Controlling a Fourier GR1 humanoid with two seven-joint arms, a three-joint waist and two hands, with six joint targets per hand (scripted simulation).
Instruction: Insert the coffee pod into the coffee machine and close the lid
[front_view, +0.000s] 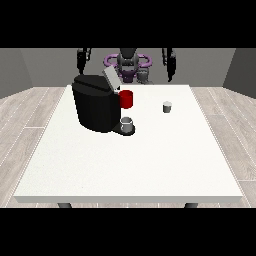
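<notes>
No brand, label or writing can be read on anything here.

The white worktop (125, 165) carries a black coffee machine (96, 107) on the view's left half, toward the robot's side. Its grey lid (111, 79) stands tilted up, open, at the machine's top right corner. A red part (127, 99) shows at the machine's right side, just under the lid. Below it, a small grey cup (127, 123) sits on the machine's dark base tray (125, 131).

The coffee pod (167, 106), small and grey with a pale top, stands upright on the worktop to the right of the machine, well apart from it and nearer the robot's edge than the camera's.

Both hands hang at the far edge, beside the robot's body, above and behind the worktop. The hand at the view's right (170, 72) is the closer one to the pod, yet clearly apart from it, touching nothing. The hand at the view's left (81, 62) hangs behind the machine. I cannot tell whether either hand's fingers are spread or curled.
</notes>
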